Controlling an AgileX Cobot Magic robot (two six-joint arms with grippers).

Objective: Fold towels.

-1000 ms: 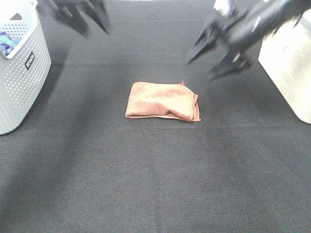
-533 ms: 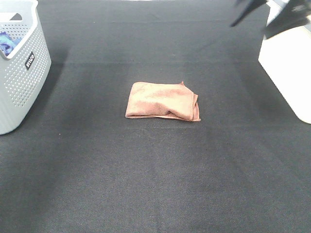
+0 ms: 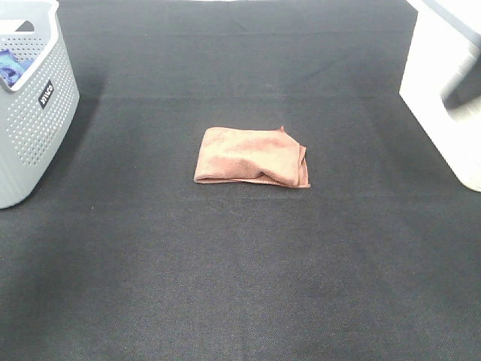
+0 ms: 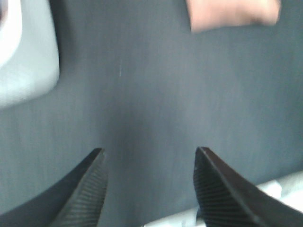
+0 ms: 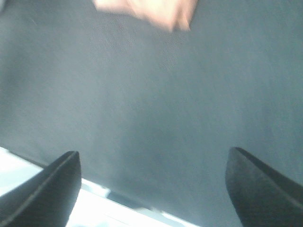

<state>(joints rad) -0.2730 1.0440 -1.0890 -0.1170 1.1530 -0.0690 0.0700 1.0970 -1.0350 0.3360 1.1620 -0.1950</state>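
A folded salmon-pink towel [image 3: 251,156] lies in the middle of the black cloth-covered table. Only my right arm still shows in the exterior high view, blurred at the right edge. The left wrist view shows my left gripper [image 4: 149,156] open and empty, high above the cloth, with the towel [image 4: 233,13] blurred far ahead. The right wrist view shows my right gripper [image 5: 154,158] wide open and empty, with the towel [image 5: 149,9] blurred far ahead.
A grey perforated basket [image 3: 30,105] with blue cloth inside stands at the left edge; it also shows in the left wrist view [image 4: 26,56]. A white bin [image 3: 447,90] stands at the right edge.
Both arms are pulling back out of the exterior high view: the left left first, then the right retreated toward the far right corner and is almost out. The towel has not moved.
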